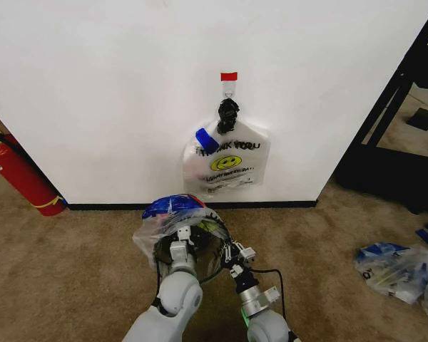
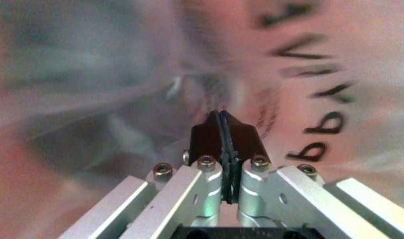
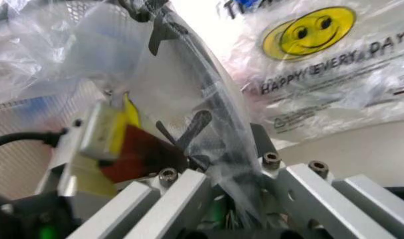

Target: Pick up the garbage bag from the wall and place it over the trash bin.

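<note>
Left pincer (image 1: pixel 179 233) closed, seemingly inside garbage bag (image 1: pixel 172 208); over trash bin (image 1: pixel 207 251)

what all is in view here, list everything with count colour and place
bag: one, clear with blue patches, draped over the bin's rim
bin: one, black mesh, on the carpet before the wall
wall: one, white with black baseboard, behind the bin
hook: one, red-topped, on the wall
smiley bag: one, white with yellow face, hanging from the hook
extinguisher: one, red, left of the wall
bag heap: one, clear and blue, on the carpet at right
left gripper: one, silver, at the bin's rim, jaws shut
right gripper: one, silver, at the bin's right rim, jaws closed on the bag
</note>
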You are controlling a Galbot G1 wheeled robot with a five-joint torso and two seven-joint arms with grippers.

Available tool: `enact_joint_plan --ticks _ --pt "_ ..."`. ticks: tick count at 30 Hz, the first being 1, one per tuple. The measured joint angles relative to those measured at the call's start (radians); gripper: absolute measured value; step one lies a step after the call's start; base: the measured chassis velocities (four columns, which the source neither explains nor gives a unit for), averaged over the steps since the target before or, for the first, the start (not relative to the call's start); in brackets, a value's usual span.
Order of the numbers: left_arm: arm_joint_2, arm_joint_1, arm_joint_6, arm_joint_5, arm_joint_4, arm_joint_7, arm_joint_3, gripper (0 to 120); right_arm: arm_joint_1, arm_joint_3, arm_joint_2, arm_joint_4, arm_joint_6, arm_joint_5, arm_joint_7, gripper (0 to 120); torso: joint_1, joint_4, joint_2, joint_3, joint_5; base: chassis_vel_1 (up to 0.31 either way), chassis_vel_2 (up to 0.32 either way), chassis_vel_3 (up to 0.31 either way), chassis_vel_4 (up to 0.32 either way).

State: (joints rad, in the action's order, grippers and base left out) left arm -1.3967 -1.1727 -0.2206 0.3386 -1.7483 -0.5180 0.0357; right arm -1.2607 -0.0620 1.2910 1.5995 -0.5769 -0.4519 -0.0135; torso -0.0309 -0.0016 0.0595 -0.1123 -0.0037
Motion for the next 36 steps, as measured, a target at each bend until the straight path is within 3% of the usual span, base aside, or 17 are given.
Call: enact_joint_plan --ticks 9,20,27,32,36 --pt "-0.007 0.045 0.005 -0.009 0.035 0.005 0.009 0 -0.002 0.001 0.002 -0.004 -0.005 -0.008 -0.022 0 0.000 -0.0001 0.000 0.000 0.0000 0.000 0.000 0.000 0.000" --pt "0.003 0.005 0.026 -0.071 0.056 0.033 0.009 0 0.018 0.009 0.017 -0.008 0.001 -0.038 -0.014 0 0.000 0.0000 0.000 0.000 0.0000 0.000 0.000 0.000 0.000" --pt "-0.001 0.018 0.077 -0.088 0.061 0.082 -0.014 0 0.024 -0.001 0.025 0.002 0.011 -0.051 -0.011 0 0.000 -0.0001 0.000 0.000 0.0000 0.000 0.000 0.000 0.000" --pt "0.021 0.022 0.114 -0.101 0.058 0.111 0.002 0 0.018 0.007 0.017 0.003 0.011 -0.052 -0.011 0 0.000 -0.0001 0.000 0.000 -0.0001 0.000 0.000 0.000 0.000" --pt "0.066 -0.011 0.117 -0.113 0.005 0.121 0.004 0 0.017 0.014 0.013 0.006 0.016 -0.063 0.010 0 0.000 0.0000 0.000 0.000 -0.0001 0.000 0.000 0.000 0.000"
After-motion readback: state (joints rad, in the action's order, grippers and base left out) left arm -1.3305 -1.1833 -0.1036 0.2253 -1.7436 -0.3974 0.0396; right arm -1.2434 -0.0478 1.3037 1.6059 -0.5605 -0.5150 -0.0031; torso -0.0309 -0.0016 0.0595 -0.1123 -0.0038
